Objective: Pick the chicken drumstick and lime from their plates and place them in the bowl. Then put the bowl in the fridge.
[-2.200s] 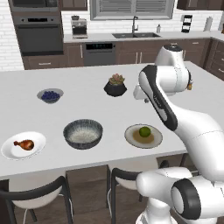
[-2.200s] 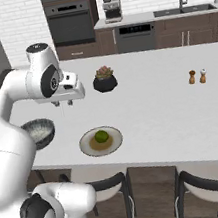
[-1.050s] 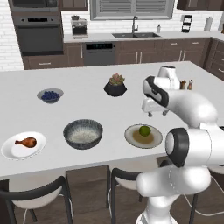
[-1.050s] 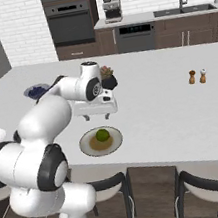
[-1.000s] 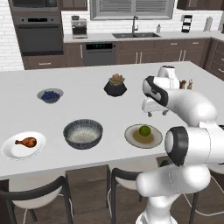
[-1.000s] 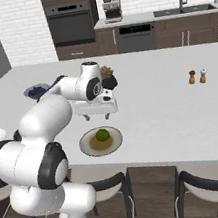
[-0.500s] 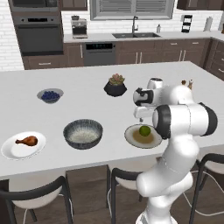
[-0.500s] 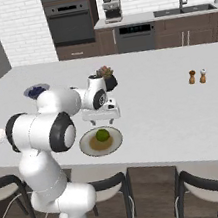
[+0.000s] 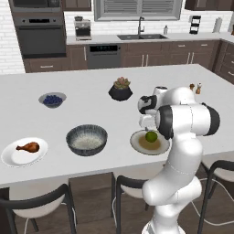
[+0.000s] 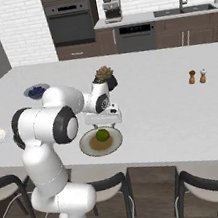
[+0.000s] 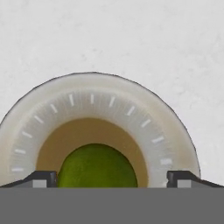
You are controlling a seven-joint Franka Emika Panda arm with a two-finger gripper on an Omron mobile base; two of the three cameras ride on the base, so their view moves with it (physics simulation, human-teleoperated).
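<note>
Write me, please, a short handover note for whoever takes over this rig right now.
Gripper: open, poised above the lime, fingertips either side of it, nothing held.
Lime: on the tan-brown plate, at the counter's near edge.
Chicken drumstick: on the white plate, far left.
Bowl: between the two plates, nothing in it.
Done: nothing moved yet.
Left: grasp the lime and put it in the bowl, then the drumstick, then carry the bowl to the fridge.
</note>
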